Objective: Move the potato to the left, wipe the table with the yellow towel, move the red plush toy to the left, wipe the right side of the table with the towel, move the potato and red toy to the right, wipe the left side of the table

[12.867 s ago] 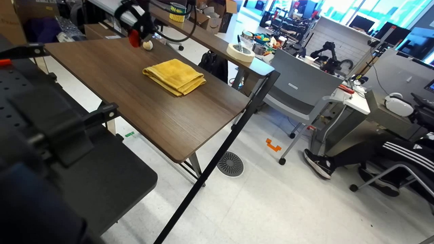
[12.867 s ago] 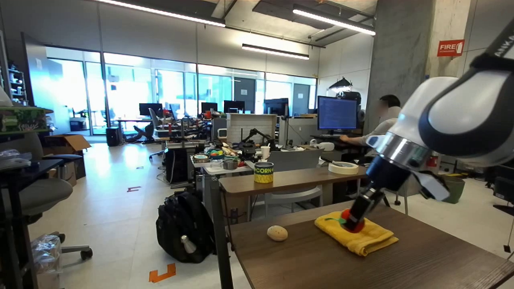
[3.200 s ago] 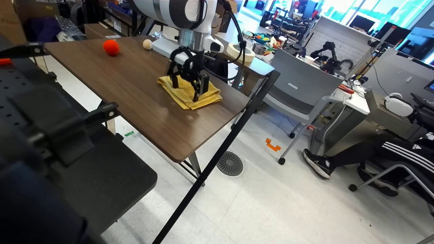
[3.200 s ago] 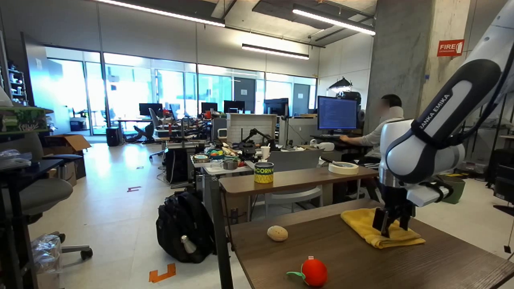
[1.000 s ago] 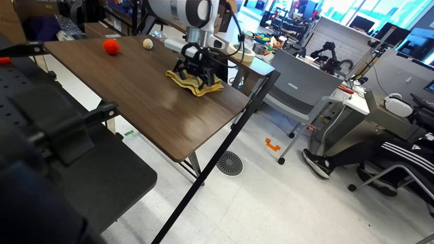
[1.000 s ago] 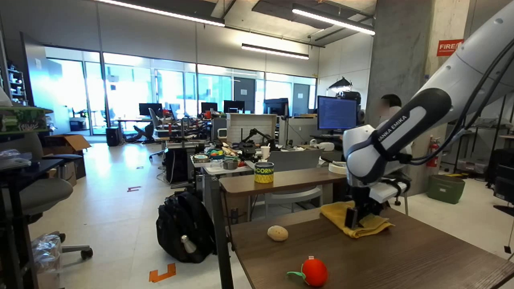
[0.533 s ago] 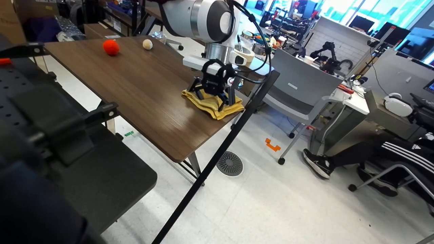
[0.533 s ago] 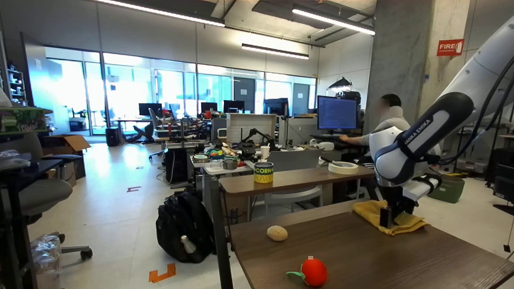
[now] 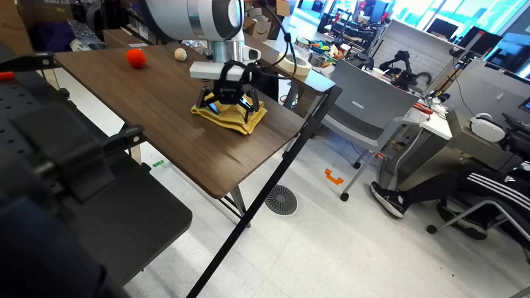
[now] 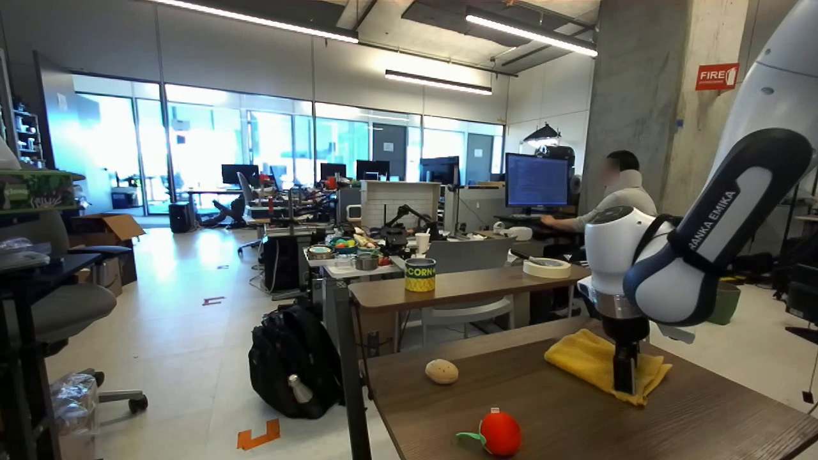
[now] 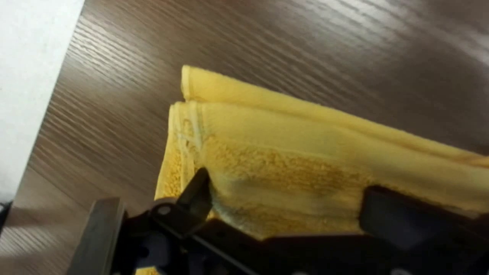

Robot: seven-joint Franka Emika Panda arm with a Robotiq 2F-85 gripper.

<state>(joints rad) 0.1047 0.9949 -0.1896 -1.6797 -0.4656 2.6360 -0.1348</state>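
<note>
The claw is resting spread wide on the yellow towel, gripping nothing; the right-side wipe is probably proceeding. The potato and red plush toy are lying well away on the table, the toy seemingly moved left; its return and the left-side wipe are remaining.

A while back the gripper had the red plush toy in its grip; now the toy lies on the table, well apart from the gripper, whose jaws stand wide and rest on the yellow towel. Half a second ago that towel was right out by one end of the table, and since then it has slid back from there, the robot arm swinging with it. The gripper has turned too: in an exterior view it now shows narrow, edge-on.
</note>
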